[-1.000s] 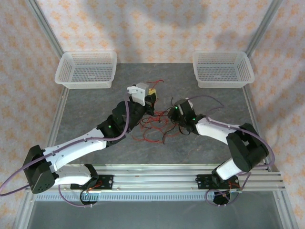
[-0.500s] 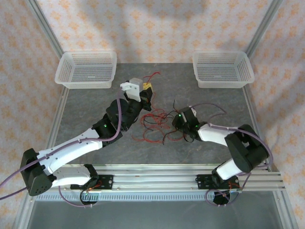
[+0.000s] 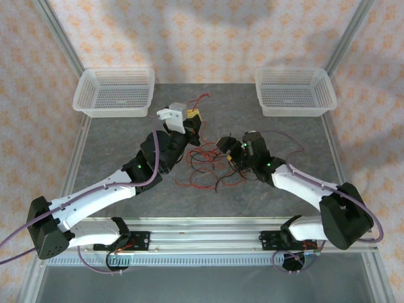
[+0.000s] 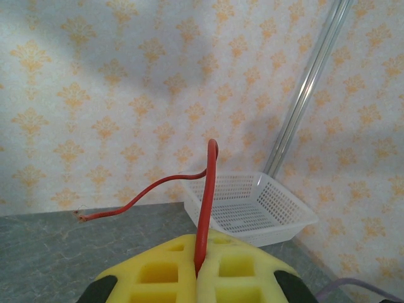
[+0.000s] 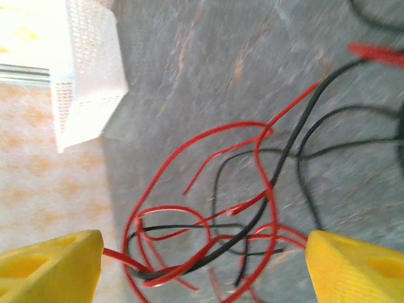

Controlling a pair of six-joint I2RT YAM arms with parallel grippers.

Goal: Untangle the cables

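Watching the cables (image 3: 203,165) from overhead: I am seeing a loose knot of thin red and black strands lying on the table (image 3: 113,145), mid-way across it, under and beside the right gripper (image 3: 228,146).

The left gripper (image 4: 197,278) is pinching one red wire (image 4: 203,208), with its jaws closed tight on it. The wire is standing up from the grip and curling over toward a free end, so it is holding some shape of its own.

In the wrist view the right gripper (image 5: 203,262) is hanging wide open over the densest crossings and holding nothing. A red strand is running close by one side of it, and I cannot tell whether they are touching.

I am judging these strands as very light, springy rather than limp, and smooth-jacketed. A quick pull is likely dragging the whole bundle along, and a slack pinch is likely letting a strand slide out.

I am favouring a hold on a single strand near a free end or on an outer loop, clear of the crossings, with the other gripper anchoring the knot.
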